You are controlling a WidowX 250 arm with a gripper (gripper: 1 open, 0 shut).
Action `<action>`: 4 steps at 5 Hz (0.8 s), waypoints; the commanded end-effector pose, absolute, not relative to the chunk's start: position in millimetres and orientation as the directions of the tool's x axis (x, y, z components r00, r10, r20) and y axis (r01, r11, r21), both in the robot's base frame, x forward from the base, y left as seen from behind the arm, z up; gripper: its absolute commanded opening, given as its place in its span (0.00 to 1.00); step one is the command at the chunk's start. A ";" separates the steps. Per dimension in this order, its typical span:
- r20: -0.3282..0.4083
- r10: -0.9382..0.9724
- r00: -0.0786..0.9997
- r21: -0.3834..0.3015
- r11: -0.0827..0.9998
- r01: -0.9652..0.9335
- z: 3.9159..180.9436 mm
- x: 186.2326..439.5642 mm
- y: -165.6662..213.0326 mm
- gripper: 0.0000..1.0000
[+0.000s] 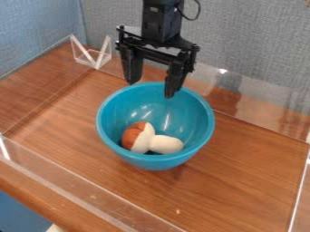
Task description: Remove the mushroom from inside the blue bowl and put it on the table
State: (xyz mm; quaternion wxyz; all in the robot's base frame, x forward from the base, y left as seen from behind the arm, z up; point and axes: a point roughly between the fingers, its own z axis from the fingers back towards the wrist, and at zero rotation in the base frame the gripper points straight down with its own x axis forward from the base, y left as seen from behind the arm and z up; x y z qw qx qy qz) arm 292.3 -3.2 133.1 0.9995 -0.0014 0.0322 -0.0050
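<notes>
The blue bowl (155, 125) stands near the middle of the wooden table (67, 113). Inside it, on the front left of the bottom, lies the mushroom (148, 139), tipped on its side with its orange-brown cap to the left and its cream stem to the right. My gripper (150, 83) hangs straight above the bowl's far rim, open, with one black finger (126, 71) to the left and the other (175, 85) dipping just inside the rim. Nothing is between the fingers, and they do not touch the mushroom.
Low clear acrylic walls (260, 100) border the table at the back, right and front. A clear triangular bracket (85, 53) stands at the back left corner. Bare wood lies left and right of the bowl.
</notes>
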 end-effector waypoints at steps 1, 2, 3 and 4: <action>-0.101 -0.008 0.995 -0.010 1.000 0.007 111.9 295.1 -21.9 1.00; -0.177 -0.064 0.982 -0.024 0.998 0.061 75.5 294.9 -38.7 1.00; -0.256 -0.053 0.965 -0.030 0.998 0.047 36.4 305.4 -26.1 1.00; -0.273 -0.042 0.961 -0.034 0.999 0.034 26.9 308.3 -8.9 1.00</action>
